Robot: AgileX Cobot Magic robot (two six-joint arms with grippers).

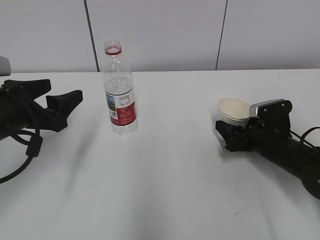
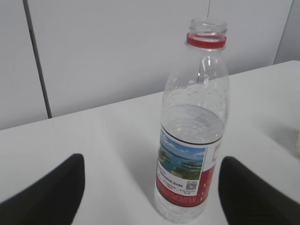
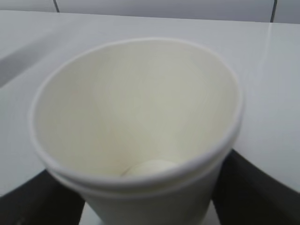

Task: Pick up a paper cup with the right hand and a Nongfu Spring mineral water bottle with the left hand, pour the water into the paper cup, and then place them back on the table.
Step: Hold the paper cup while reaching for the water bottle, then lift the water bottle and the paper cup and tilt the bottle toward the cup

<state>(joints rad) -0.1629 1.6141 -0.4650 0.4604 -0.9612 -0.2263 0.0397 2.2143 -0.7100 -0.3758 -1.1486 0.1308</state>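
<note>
The Nongfu Spring mineral water bottle stands upright and uncapped on the white table, partly filled. My left gripper waits to its left, open, a gap away. In the left wrist view the bottle stands ahead between the spread fingers, nearer the right one, with neither touching it and the left gripper empty. The paper cup is empty and sits between the jaws of my right gripper. In the right wrist view the cup fills the frame, and both black fingers of the right gripper lie against its lower wall.
A small dark scuff mark sits on the table near the front right. A pale panelled wall with dark seams runs behind the table's far edge. Black cable loops beside the left arm.
</note>
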